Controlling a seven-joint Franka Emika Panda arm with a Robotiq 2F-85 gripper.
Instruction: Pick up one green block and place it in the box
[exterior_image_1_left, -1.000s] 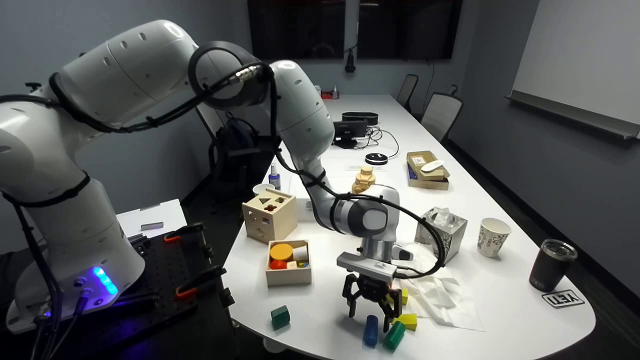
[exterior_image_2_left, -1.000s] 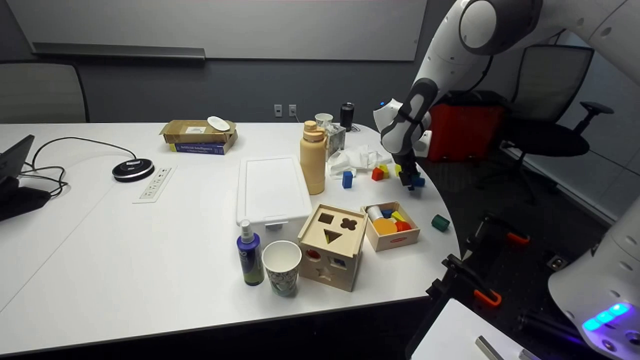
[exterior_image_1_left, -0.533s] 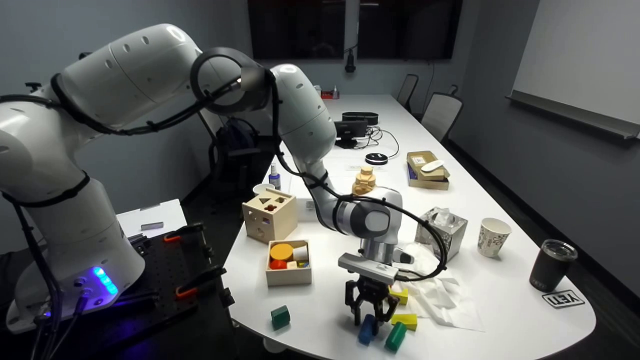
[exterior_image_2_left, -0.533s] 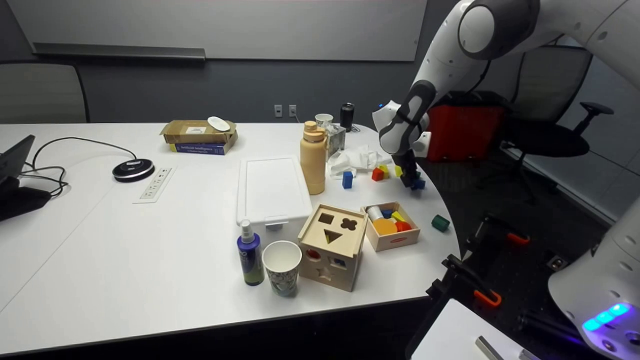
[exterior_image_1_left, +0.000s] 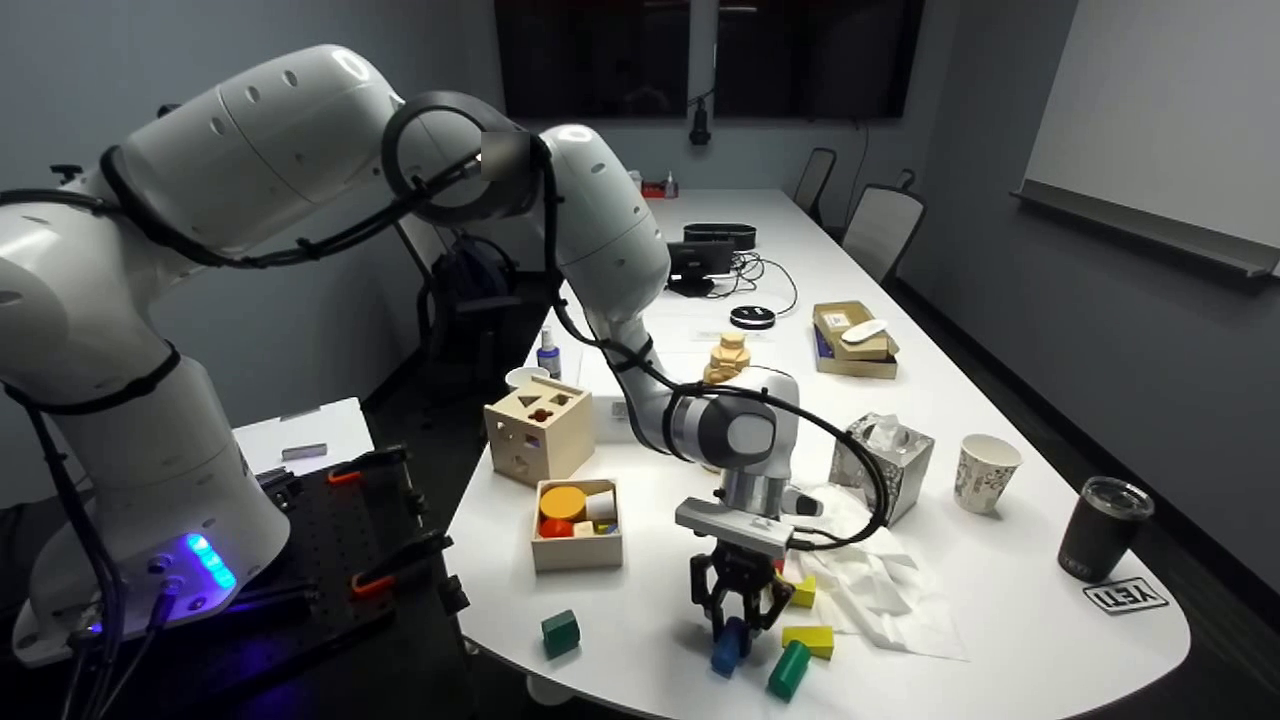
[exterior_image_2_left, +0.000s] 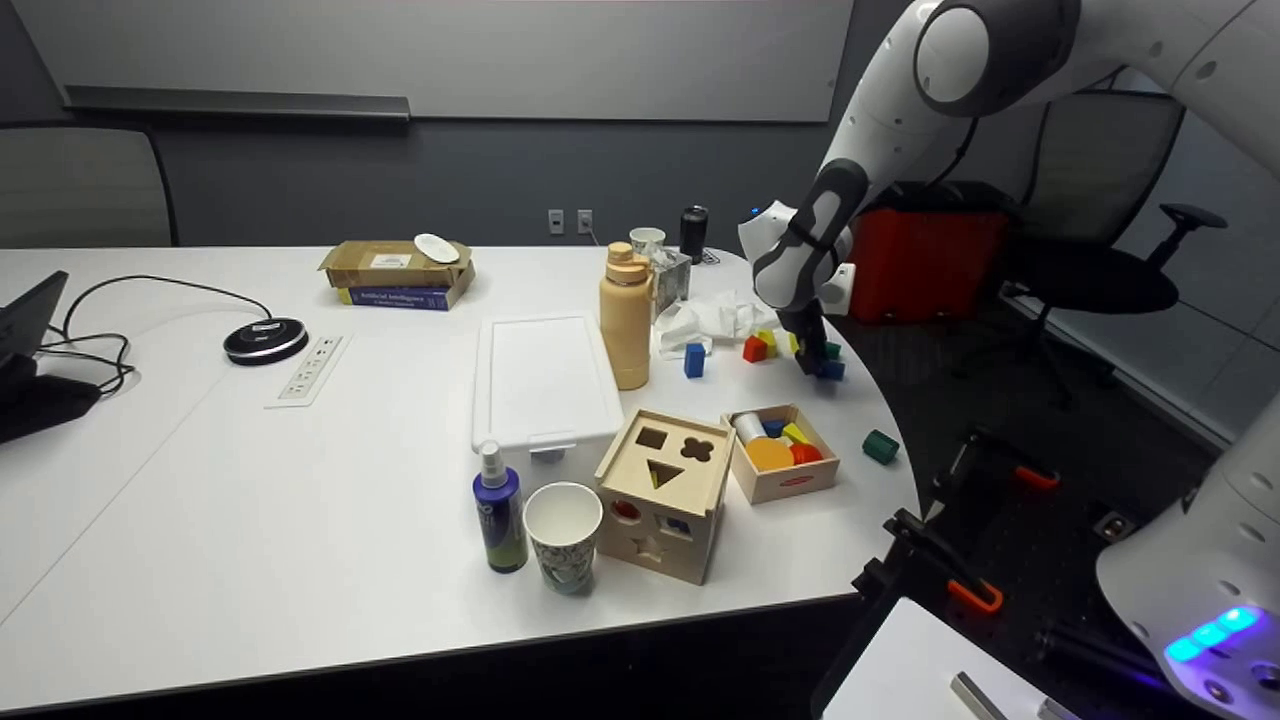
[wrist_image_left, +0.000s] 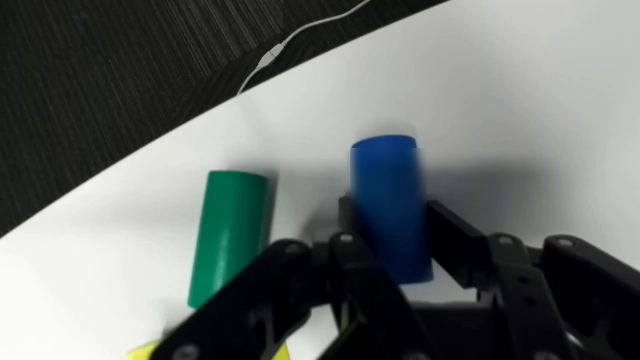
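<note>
grey wall behind, white table with rounded end; green cylindrical block lying on its side on the table near the edge, outside the grip; wrist view: long axis runs up the frame, top end tipped right, lower corner hidden by a finger; in an exterior view it slants, one end toward the table edge, the other toward a yellow block just beside it; gripper drawn in to the width of a blue cylinder, clasping it; blue's long axis near parallel to green's, slightly splayed; whether blue is lifted, cannot tell; open wooden box well apart from green, holding an orange disc and a red piece; dark green block near the box.
</note>
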